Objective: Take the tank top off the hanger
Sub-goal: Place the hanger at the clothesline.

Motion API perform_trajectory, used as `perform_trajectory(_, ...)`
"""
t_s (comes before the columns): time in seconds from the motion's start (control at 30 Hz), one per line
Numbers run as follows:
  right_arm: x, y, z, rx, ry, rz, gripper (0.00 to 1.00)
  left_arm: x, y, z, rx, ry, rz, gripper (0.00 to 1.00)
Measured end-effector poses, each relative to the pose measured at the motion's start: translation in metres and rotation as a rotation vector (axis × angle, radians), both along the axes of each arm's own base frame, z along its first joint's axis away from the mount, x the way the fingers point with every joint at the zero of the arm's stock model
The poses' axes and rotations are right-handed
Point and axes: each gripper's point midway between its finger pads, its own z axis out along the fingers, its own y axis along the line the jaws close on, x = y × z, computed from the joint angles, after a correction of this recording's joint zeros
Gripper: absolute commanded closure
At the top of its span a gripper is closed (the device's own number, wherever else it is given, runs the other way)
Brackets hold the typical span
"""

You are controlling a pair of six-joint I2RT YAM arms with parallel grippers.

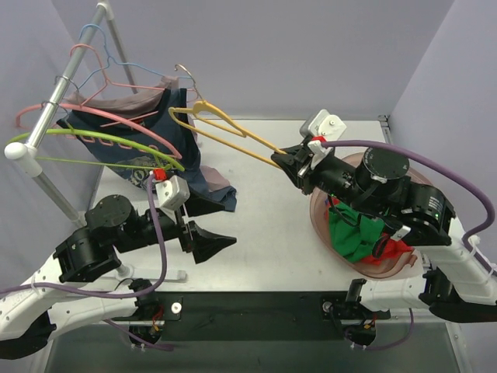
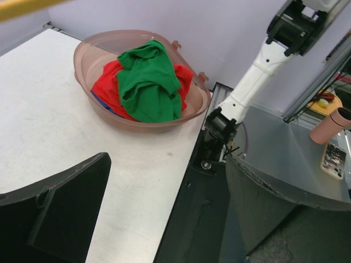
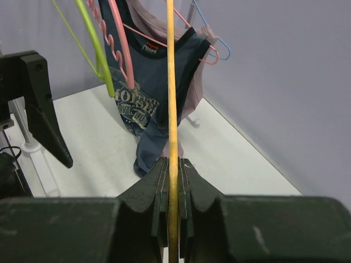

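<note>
A navy tank top with a pale print hangs on a pink hanger at the rack, and its hem reaches down to the table; it also shows in the right wrist view. A mauve garment hangs behind it. My right gripper is shut on the bare yellow hanger, which reaches from it toward the rack. My left gripper stands open just in front of the tank top's hem, with nothing between its fingers.
The metal clothes rail slants across the far left with green, pink and blue hangers on it. A translucent basin with green and red clothes sits at the right, under the right arm.
</note>
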Motion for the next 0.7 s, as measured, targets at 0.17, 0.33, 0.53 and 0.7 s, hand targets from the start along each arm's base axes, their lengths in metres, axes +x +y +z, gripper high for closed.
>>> perform_trajectory(0.17, 0.010, 0.029, 0.009, -0.027, -0.038, 0.038, 1.00, -0.013, 0.006, -0.015, 0.009, 0.014, -0.049, 0.03)
perform_trajectory(0.33, 0.022, 0.067, 0.010, -0.072, -0.067, 0.084, 1.00, -0.021, 0.004, -0.046, 0.055, 0.046, -0.098, 0.03)
perform_trajectory(0.53, 0.040, 0.105, 0.004, -0.112, -0.090, 0.145, 1.00, -0.031, 0.005, -0.089, 0.094, 0.080, -0.146, 0.03)
perform_trajectory(0.7, 0.060, 0.123, -0.006, -0.114, -0.083, 0.180, 1.00, -0.034, 0.005, -0.109, 0.098, 0.083, -0.157, 0.03)
